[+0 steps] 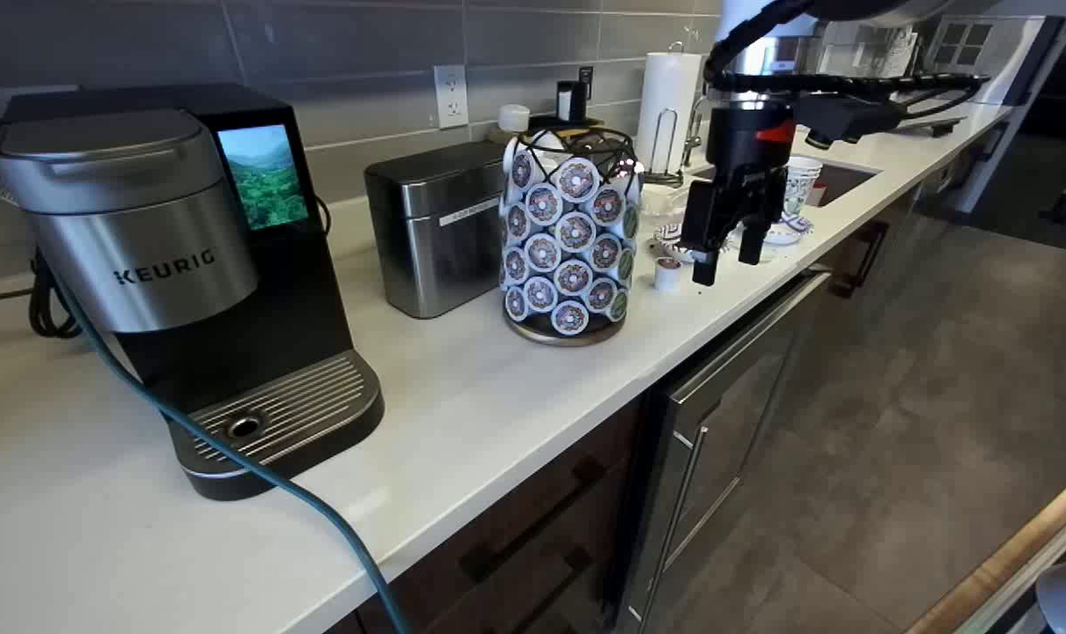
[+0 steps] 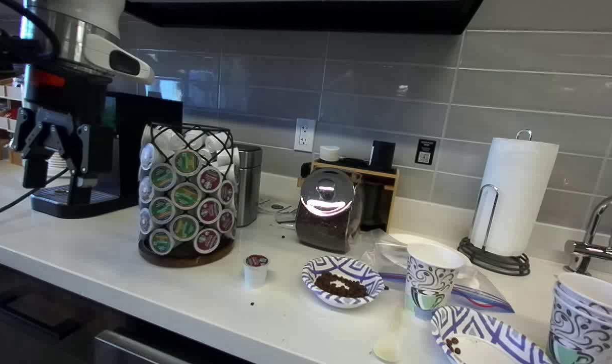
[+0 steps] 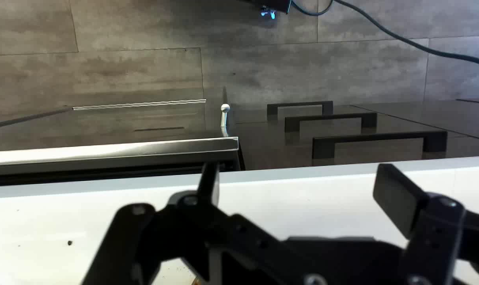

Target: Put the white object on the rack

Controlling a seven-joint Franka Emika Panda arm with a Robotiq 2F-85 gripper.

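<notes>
The white object is a small white coffee pod [image 1: 667, 276] with a dark printed lid, upright on the counter; it also shows in an exterior view [image 2: 255, 275]. The rack [image 1: 573, 255] is a dark wire carousel ringed with pod lids, with white pods inside its open top; it also shows in an exterior view [image 2: 186, 202]. The pod stands beside the rack, apart from it. My gripper [image 1: 727, 264] hangs above the counter near its front edge, also seen in an exterior view [image 2: 58, 184]. In the wrist view its fingers [image 3: 296, 186] are wide apart with nothing between; the pod is out of that view.
The Keurig coffee maker [image 1: 233, 264] and a silver metal box [image 1: 436, 229] stand by the rack. A patterned bowl [image 2: 342, 298] with coffee grounds, a paper cup [image 2: 429, 278], a coffee jar [image 2: 326, 222] and a paper towel roll [image 2: 518, 197] stand beyond the pod. A cable [image 1: 277, 480] crosses the counter.
</notes>
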